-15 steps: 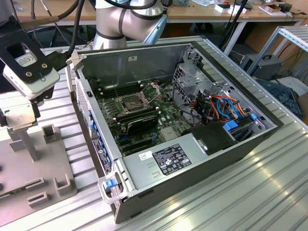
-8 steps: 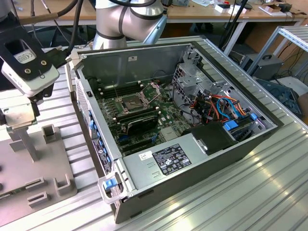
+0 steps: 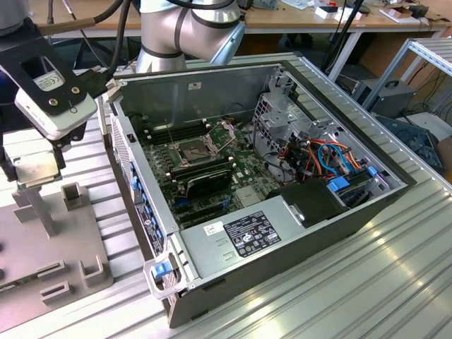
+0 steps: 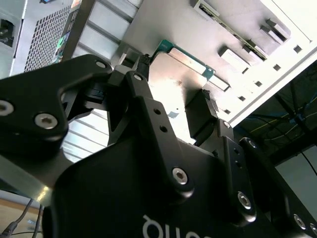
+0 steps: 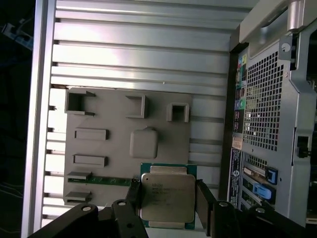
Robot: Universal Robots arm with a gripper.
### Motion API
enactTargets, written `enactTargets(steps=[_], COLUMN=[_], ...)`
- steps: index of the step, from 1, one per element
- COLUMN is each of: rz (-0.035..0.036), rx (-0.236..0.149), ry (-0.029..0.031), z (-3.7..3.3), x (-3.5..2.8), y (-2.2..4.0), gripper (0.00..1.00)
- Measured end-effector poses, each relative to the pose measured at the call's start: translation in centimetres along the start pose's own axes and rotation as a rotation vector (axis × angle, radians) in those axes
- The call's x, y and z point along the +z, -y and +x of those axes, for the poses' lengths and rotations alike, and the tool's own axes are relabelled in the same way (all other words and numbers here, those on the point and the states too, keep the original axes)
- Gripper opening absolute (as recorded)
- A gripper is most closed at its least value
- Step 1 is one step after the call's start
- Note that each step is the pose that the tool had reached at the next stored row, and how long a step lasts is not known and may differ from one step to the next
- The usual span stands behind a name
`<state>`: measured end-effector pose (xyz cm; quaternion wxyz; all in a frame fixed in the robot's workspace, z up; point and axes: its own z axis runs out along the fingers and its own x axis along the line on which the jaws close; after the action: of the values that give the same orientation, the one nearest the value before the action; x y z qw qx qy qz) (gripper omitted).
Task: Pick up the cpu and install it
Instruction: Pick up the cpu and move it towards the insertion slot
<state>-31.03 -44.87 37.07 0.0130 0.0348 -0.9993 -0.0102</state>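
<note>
Right now the black two-finger gripper (image 5: 167, 194) looks closed on the small, flat, square, silver-grey-topped cpu (image 5: 167, 201) above the grey slotted fixture plate (image 5: 109, 119). In the exterior view the dark metal-rimmed socket (image 3: 192, 150) lies near the centre, inside the open grey computer case (image 3: 198, 92).

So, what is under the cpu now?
Below the cpu lies a grey holder plate with slots and a raised post. The part of the plate right beneath the chip is covered.
</note>
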Motion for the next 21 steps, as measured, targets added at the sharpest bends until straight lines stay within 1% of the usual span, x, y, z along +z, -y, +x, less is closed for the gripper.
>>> enactTargets(steps=[4, 5, 6, 8, 12, 14, 15, 16, 17, 20, 21], rz=[0.0, 0.0001, 0.0001, 0.0, 0.0, 0.0, 0.0, 0.0, 0.0, 0.0, -0.0001], rx=[0.0, 0.0, 0.0, 0.0, 0.0, 0.0, 0.0, 0.0, 0.0, 0.0, 0.0], ry=[0.0001, 0.0, 0.0, 0.0001, 0.0, 0.0001, 0.0001, 0.0001, 0.0, 0.0001, 0.0001], z=[-1.13, -1.44, -1.89, -2.42, -4.08, -4.68, -5.14, -5.46, -6.11, -7.7, -8.35], x=[-0.03, -0.04, -0.06, -0.06, -0.11, -0.12, -0.13, -0.14, -0.16, -0.2, -0.22], y=[0.08, 0.1, 0.13, 0.17, 0.28, 0.33, 0.36, 0.38, 0.43, 0.54, 0.58], gripper=[0.55, 0.55, 0.55, 0.55, 0.55, 0.55, 0.55, 0.55, 0.55, 0.55, 0.55])
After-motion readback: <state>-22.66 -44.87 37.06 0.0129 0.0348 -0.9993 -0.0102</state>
